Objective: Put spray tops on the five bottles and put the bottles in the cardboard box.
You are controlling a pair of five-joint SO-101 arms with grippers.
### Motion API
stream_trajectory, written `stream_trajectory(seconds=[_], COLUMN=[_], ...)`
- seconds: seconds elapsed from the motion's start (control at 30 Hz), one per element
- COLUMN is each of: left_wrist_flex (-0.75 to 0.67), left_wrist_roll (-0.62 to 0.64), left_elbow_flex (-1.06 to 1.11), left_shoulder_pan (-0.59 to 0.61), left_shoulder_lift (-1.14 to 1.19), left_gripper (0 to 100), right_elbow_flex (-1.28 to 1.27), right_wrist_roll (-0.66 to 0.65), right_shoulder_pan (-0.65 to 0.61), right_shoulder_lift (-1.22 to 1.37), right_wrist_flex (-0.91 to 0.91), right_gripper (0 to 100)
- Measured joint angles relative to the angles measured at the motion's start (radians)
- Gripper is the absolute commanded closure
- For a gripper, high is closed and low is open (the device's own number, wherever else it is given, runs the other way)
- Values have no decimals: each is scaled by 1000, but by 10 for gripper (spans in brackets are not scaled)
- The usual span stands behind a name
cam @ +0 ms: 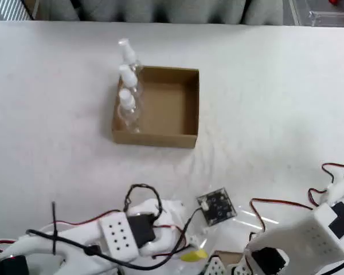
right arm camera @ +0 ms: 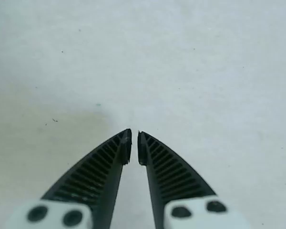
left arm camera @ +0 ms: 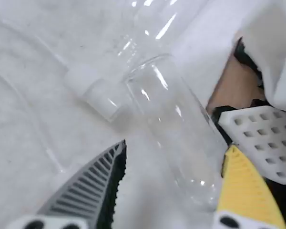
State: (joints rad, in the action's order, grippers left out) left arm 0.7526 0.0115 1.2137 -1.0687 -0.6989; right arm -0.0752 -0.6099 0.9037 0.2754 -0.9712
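Observation:
The cardboard box (cam: 183, 109) sits mid-table, and three clear bottles with white spray tops (cam: 128, 77) stand in a row along one inner wall. At the near edge, my left gripper (left arm camera: 176, 145) is open over the table. A clear bottle without a top (left arm camera: 176, 129) lies between its grey finger (left arm camera: 97, 183) and yellow finger (left arm camera: 240, 188), close to the yellow one. Beside it lies a loose white spray top with a thin tube (left arm camera: 93, 90). My right gripper (right arm camera: 134, 143) is shut over bare white table, holding nothing.
A small black square board (cam: 216, 206) on a wire lies near the front edge, between the arms. Red and black cables (cam: 143, 197) loop over the left arm. A white perforated part (left arm camera: 267, 140) of the other arm sits close beside the yellow finger.

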Motion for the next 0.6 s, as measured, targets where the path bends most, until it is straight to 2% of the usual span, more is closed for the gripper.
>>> stream_trajectory(seconds=[0.23, 0.4, 0.47, 0.6], left_wrist_flex=[-43, -44, -44, -55], left_wrist_roll=[-2, -2, -2, -2], left_elbow_flex=[-37, -49, -51, -51], left_shoulder_pan=[21, 23, 23, 23], left_shoulder_lift=[249, 262, 264, 264], left_gripper=[694, 715, 779, 995], right_elbow_flex=[121, 147, 150, 150], right_wrist_roll=[0, 0, 0, 0], right_shoulder_pan=[0, 0, 0, 0], right_shoulder_lift=[0, 0, 0, 0], right_wrist_flex=[-135, -178, -180, -180], right_gripper=[981, 981, 981, 981])
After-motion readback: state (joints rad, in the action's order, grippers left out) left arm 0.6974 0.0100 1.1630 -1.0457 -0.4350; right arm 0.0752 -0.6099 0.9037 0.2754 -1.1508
